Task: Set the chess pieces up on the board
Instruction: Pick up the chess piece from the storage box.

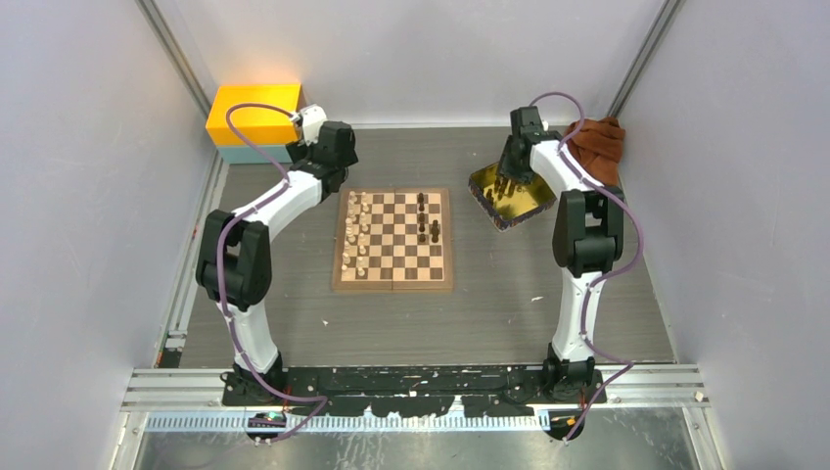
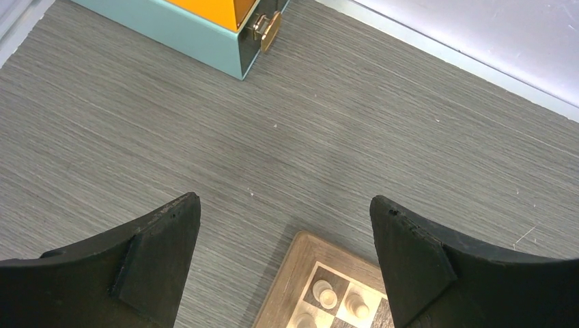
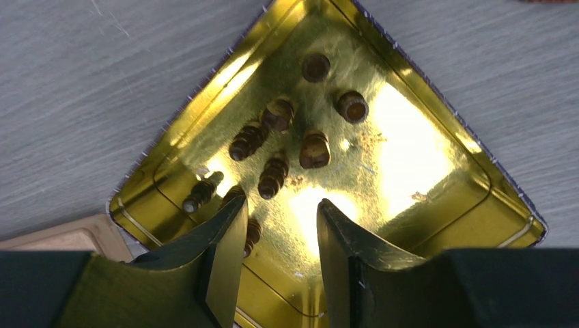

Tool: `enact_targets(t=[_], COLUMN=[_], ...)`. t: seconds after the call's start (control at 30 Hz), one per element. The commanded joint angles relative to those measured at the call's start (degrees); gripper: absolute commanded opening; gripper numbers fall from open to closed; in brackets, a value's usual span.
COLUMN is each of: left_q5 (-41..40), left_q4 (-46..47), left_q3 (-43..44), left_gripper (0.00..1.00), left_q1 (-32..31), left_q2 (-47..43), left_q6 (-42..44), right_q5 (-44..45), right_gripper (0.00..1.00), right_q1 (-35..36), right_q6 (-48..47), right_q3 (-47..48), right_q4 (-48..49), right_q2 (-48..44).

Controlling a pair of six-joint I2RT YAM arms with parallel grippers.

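Leftward, left fingers (image 2: 157,246) gape empty beside the chessboard (image 2: 292,277) corner holding cream chessmen (image 2: 328,295). Rightward, right fingers (image 3: 225,263), partly open and empty, hover over a gold tray (image 3: 423,171); dark chessmen (image 3: 273,176) lie just beyond their tips.

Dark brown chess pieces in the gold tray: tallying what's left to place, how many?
9 dark brown wooden chess pieces, all in the shiny gold metal tray: two toward its far corner, five across its middle, two partly hidden by the right tool. Others may be underneath.
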Motion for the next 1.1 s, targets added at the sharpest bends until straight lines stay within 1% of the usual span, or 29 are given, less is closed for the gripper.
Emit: enact_targets(t=[0.0,0.43,0.7,1.07], left_q5=[-1.0,-0.7,-0.7,-0.7], left_q4=[2.9,3.0,3.0,2.9], left_q3=[2.3,2.4,2.4,2.6], left_gripper=[0.94,0.94,0.94,0.94], left_q1=[0.1,0.3,0.5,0.5], left_q2=[0.0,0.7,1.1,1.6], left_q6=[0.6,0.4,0.2,0.1], right_q5=[-1.3,-3.4,-3.5,-4.2], right_gripper=[0.47,0.47,0.47,0.42], right_q1=[-0.2,-0.3,-0.3,-0.3], right_q6=[-1.7,-2.7,-2.7,-2.5], right_q3=[5.1,10.6,11.9,12.4], right_q4=[1.9,-0.1,-0.7,-1.0], right_q2=[-0.4,3.6,5.1,6.5])
